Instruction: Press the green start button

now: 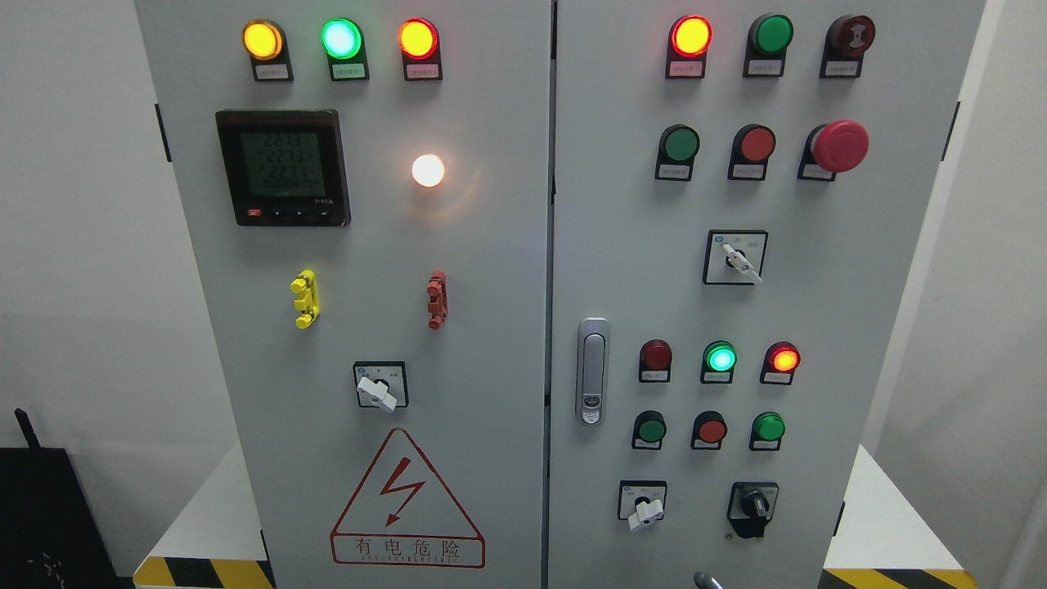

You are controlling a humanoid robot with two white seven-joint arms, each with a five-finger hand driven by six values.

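You are facing a grey cabinet [507, 245] with two doors, and neither of your hands can be made out for certain in the head view, so you cannot tell whether their fingers are spread or curled, nor how far either hand is from the buttons. The unlit green buttons are all on the right door [883, 245]. The upper green button [680, 144] sits in the second row, left of a red button [757, 144] and a large red mushroom button [841, 146]. Above it, a green cap [772, 34] stands in the top row. Lower down, two lower green buttons [651, 428] flank a small red button [712, 429], with the second of them further right at [769, 426]. Just above that row a lit green lamp [721, 358] glows, and another green lamp [341, 38] shines at the top of the left door. The small labels under every button are too fine to read, so you cannot tell which green one is marked as start. At the bottom edge, below the right door's switches, a small grey tip [707, 581] is cut off by the frame, and what it belongs to is unclear. The digits on the meter [282, 168] are blurred. A dark object [41, 515] at the lower left is only partly visible.
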